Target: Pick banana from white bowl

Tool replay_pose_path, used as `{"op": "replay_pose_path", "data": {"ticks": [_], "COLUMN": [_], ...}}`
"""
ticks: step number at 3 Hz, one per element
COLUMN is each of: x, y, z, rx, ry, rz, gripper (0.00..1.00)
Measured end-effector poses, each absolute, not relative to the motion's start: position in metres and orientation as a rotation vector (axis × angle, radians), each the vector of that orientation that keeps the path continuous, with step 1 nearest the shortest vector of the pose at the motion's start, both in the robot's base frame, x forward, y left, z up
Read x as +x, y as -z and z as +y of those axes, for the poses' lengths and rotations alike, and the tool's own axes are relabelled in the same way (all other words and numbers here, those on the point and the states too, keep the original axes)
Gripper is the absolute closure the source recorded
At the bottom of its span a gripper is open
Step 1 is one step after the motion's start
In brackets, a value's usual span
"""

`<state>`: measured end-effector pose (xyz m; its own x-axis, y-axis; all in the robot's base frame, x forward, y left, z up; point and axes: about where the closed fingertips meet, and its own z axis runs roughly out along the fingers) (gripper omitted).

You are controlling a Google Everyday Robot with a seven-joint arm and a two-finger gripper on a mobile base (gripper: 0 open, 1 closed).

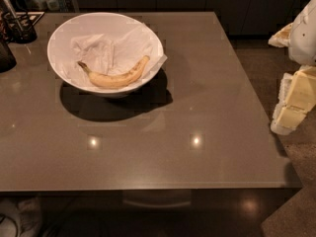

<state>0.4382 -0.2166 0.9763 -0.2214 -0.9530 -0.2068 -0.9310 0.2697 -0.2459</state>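
A curved yellow banana with a dark stem at its left end lies in the near part of the white bowl, on crumpled white paper. The bowl stands on the back left of a dark brown table. My gripper, white and pale yellow, hangs at the right edge of the view, past the table's right edge and far from the bowl. It holds nothing that I can see.
A dark holder with utensils stands at the back left corner, and a dark object sits at the left edge. Dark cabinets run along the back. The floor shows to the right of the table.
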Motion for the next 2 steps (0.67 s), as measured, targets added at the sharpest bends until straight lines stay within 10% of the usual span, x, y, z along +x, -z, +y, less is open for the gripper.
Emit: {"op": "replay_pose_path", "data": {"ticks": [2], "x": [0.459], "y": [-0.988], "z": [-0.195], "rx": [-1.798], "ry": [0.116], "rz": [2.196], "gripper": [0.00]}}
